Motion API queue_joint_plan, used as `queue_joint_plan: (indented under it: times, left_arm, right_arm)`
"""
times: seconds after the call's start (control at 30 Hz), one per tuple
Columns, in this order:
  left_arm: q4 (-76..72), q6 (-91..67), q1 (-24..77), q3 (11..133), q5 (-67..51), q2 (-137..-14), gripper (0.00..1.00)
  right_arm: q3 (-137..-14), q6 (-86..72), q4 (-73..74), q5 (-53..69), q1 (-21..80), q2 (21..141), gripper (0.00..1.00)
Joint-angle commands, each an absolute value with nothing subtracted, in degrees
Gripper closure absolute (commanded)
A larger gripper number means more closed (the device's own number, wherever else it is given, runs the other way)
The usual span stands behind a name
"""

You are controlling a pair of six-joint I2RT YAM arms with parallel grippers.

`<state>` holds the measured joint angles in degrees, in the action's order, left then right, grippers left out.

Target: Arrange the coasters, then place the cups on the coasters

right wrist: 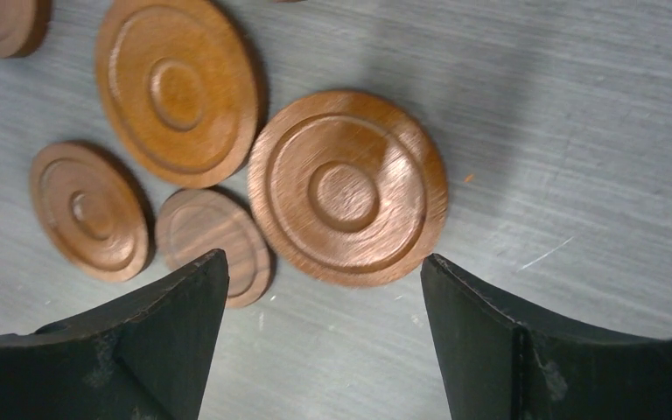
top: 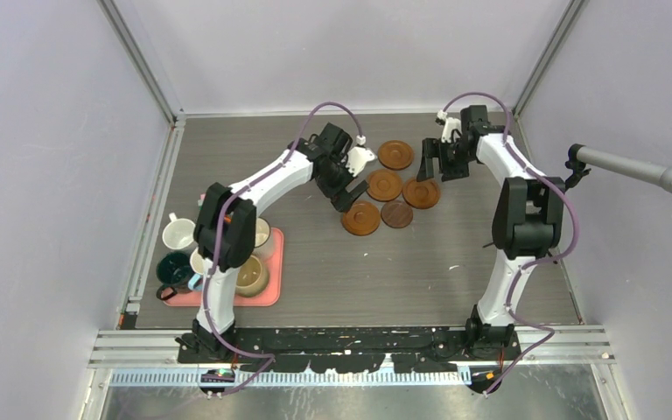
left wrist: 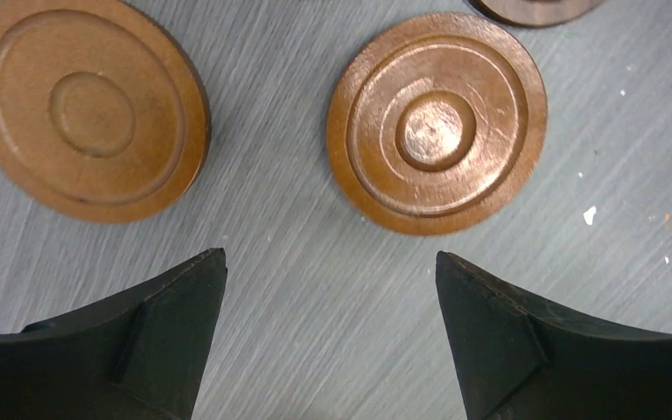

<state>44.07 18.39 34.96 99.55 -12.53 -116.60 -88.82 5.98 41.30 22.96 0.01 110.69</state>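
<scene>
You have six coasters [top: 384, 185] in view, bunched at the far middle of the table [top: 332, 280]; five are orange-brown with raised rings, and the darker coaster [top: 396, 214], smaller than the rest, lies at the near side of the bunch, just beside its neighbours; none carries a cup. Your cups [top: 178, 234] sit well apart from them, crowded on the pink tray [top: 271, 293] at the near left; you can make out a white one, a dark green one and a tan one, while the left arm [top: 227, 227] hides part of the tray. Your left gripper [left wrist: 330, 260] hangs over the left edge of the bunch, its jaws spread wide and grasping nothing, with only bare table between them and two orange-brown discs ahead. Your right gripper [right wrist: 324, 258] stands over the right edge, likewise released and empty-handed; one ringed disc lies just ahead of its gap, the dark one by its left finger.
</scene>
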Motion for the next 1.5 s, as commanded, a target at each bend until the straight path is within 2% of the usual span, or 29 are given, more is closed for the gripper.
queue_joint_plan:
  times: [0.0, 0.33, 0.63, 0.8, 0.93, 1.2, 1.47]
  left_arm:
    - [39.74, 14.35, 34.86, 104.29, -14.91, -119.89, 0.1]
    - [38.08, 12.26, 34.85, 110.35, -17.48, -128.92, 0.18]
    - [38.04, 13.58, 34.98, 110.35, -19.42, -131.62, 0.29]
    - [37.73, 14.9, 34.98, 105.64, -18.29, -129.57, 0.42]
    - [36.83, 16.23, 35.05, 100.3, -17.56, -126.06, 0.48]
    - [36.28, 19.88, 35.55, 90.19, -17.11, -118.94, 0.54]
    - [35.52, 21.21, 36.24, 79.9, -16.41, -112.61, 0.55]
  right_arm:
    - [-94.07, 9.17, 40.52, 19.9, 0.0, 114.68, 0.16]
    - [-96.25, 12.64, 39.4, 19.59, 0.0, 122.11, 0.25]
    - [-92.15, 16.01, 39.38, 20.34, 0.0, 121.43, 0.36]
    - [-87.46, 18.65, 39.38, 18.77, 0.0, 118.77, 0.44]
    - [-82.56, 20.76, 39.4, 17.82, 0.0, 115.35, 0.5]
    - [-71.83, 24.7, 39.83, 17.15, 0.83, 107.58, 0.53]
    - [-62.01, 27.52, 41.85, 16.8, 4.25, 99.8, 0.55]
